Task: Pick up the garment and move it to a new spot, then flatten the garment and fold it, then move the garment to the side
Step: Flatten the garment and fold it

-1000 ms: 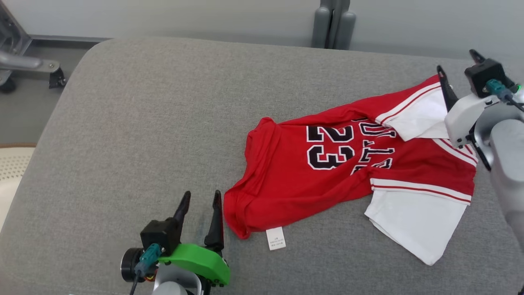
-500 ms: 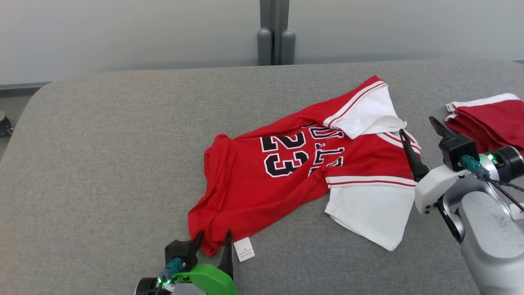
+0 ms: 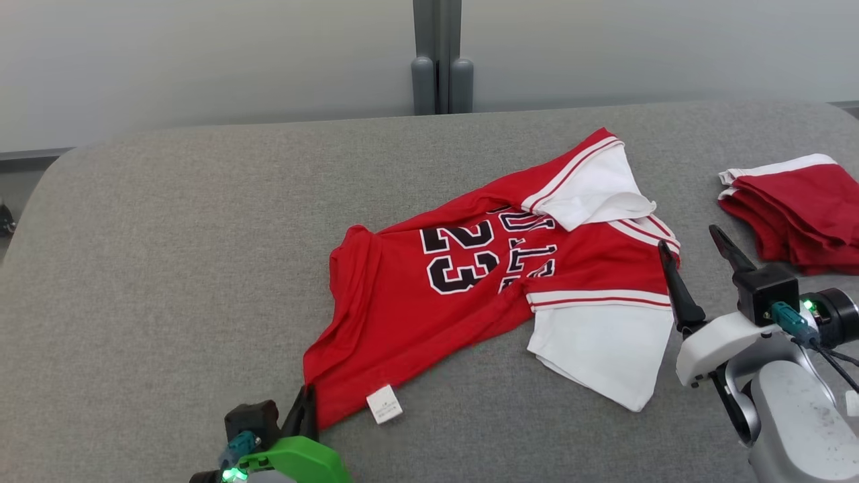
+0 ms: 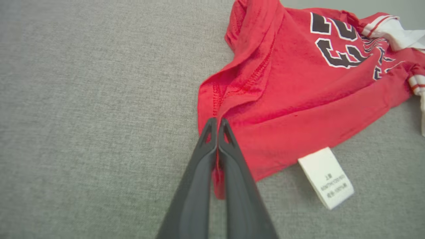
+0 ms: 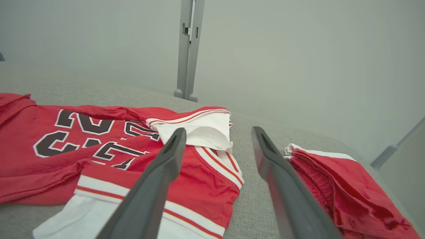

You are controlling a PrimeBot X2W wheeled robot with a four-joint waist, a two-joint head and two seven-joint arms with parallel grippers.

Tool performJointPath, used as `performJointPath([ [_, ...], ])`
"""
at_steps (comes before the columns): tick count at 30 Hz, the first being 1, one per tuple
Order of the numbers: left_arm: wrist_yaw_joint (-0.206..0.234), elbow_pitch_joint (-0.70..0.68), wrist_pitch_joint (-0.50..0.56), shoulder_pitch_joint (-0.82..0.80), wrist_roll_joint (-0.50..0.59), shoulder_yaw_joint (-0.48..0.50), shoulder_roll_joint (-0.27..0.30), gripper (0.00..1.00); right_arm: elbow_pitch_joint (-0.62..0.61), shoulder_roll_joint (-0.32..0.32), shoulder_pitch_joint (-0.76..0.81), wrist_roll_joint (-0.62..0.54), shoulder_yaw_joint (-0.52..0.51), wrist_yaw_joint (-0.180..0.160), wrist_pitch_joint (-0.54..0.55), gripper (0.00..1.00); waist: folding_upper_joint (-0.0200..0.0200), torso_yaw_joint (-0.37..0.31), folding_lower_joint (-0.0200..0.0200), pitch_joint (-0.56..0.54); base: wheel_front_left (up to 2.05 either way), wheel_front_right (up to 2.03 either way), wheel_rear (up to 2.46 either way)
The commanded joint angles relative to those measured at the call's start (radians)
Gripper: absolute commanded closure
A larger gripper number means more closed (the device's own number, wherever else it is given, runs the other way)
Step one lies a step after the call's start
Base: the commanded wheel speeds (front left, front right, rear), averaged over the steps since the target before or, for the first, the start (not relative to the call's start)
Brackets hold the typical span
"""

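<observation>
Head view: red garment [image 3: 429,308], a jersey with a black "23" and white sleeves, lies rumpled across the middle of the grey fabric-covered worktop [image 3: 168,268]. Its hem corner points to the lower left and its sleeves to the right. A white care label [image 3: 384,404] sticks out from the hem. The left gripper [image 3: 305,406] sits at that hem corner, low in the frame, with its jaws pressed together. From this angle the fabric between them is hard to make out. The right gripper [image 3: 689,238] is raised just beside the sleeve end, jaws spread and holding nothing. A folded pile [image 3: 798,215] of red cloth with white trim lies apart at the far right. A grey post [image 3: 439,60] stands behind the worktop against a pale wall [image 3: 201,60].

Left wrist view: left gripper [image 4: 215,121] jaws are closed, pinching a fold of the garment [image 4: 298,83] at the hem corner, with red cloth visible in the slit between them. The care label [image 4: 327,177] lies flat on the worktop [image 4: 83,99] to the right of the jaws.

Right wrist view: right gripper [image 5: 218,130] jaws are wide apart and above the cloth. The garment [image 5: 49,166] lies left and below, one white sleeve folded over near the left jaw. The folded pile [image 5: 332,186] lies past the right jaw, and bare worktop [image 5: 255,199] shows between the two. The post [image 5: 187,49] is at the back
</observation>
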Motion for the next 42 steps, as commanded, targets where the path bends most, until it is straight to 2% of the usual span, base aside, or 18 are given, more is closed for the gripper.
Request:
performJointPath([
  [1, 0.002, 0.000, -0.007, 0.010, -0.004, 0.011, 0.014, 1.00, -0.013, 0.006, 0.022, -0.003, -0.008, -0.002, -0.004, 0.00, -0.0001, 0.006, 0.0000, -0.004, 0.00, 0.00, 0.00],
  [6, 0.006, 0.000, -0.011, -0.004, -0.017, 0.039, 0.045, 1.00, -0.045, 0.031, 0.068, -0.007, -0.033, -0.002, -0.004, 0.00, -0.0001, 0.013, 0.0000, -0.013, 0.00, 0.00, 0.00],
  [7, 0.005, 0.002, -0.008, -0.005, -0.020, 0.040, 0.050, 0.91, -0.051, 0.036, 0.076, -0.009, -0.036, -0.002, -0.002, 0.00, -0.0001, 0.013, 0.0000, -0.014, 0.00, 0.00, 0.00],
  [8, 0.003, 0.003, -0.006, -0.005, -0.022, 0.042, 0.056, 0.60, -0.056, 0.040, 0.086, -0.010, -0.043, -0.002, 0.001, 0.00, -0.0001, 0.012, 0.0000, -0.016, 0.00, 0.00, 0.00],
  [9, 0.001, 0.004, -0.003, -0.005, -0.022, 0.042, 0.059, 0.48, -0.060, 0.043, 0.093, -0.012, -0.047, -0.002, 0.002, 0.00, -0.0001, 0.011, 0.0000, -0.018, 0.00, 0.00, 0.00],
  [10, -0.003, 0.004, 0.000, -0.003, -0.025, 0.040, 0.059, 0.00, -0.066, 0.048, 0.101, -0.014, -0.053, -0.002, 0.002, 0.00, -0.0001, 0.010, 0.0000, -0.020, 0.00, 0.00, 0.00],
  [14, -0.010, -0.009, -0.003, 0.017, -0.037, 0.043, 0.057, 0.00, -0.087, 0.066, 0.138, -0.023, -0.077, -0.002, 0.003, 0.00, -0.0001, 0.007, 0.0000, -0.030, 0.00, 0.00, 0.00],
  [22, 0.004, -0.081, -0.024, 0.031, -0.020, 0.065, 0.057, 0.00, -0.138, 0.118, 0.211, -0.040, -0.113, -0.002, 0.002, 0.00, -0.0001, 0.010, 0.0000, -0.058, 0.00, 0.00, 0.00],
  [33, -0.022, -0.226, -0.031, 0.064, 0.047, 0.103, 0.019, 0.00, -0.230, 0.177, 0.272, -0.010, -0.084, -0.002, -0.003, 0.00, -0.0001, 0.010, 0.0000, -0.125, 0.00, 0.00, 0.00],
  [42, -0.043, -0.257, -0.031, 0.140, 0.095, 0.145, -0.001, 0.00, -0.266, 0.188, 0.327, 0.052, -0.071, -0.002, -0.004, 0.00, -0.0001, 0.013, 0.0000, -0.161, 0.00, 0.00, 0.00],
])
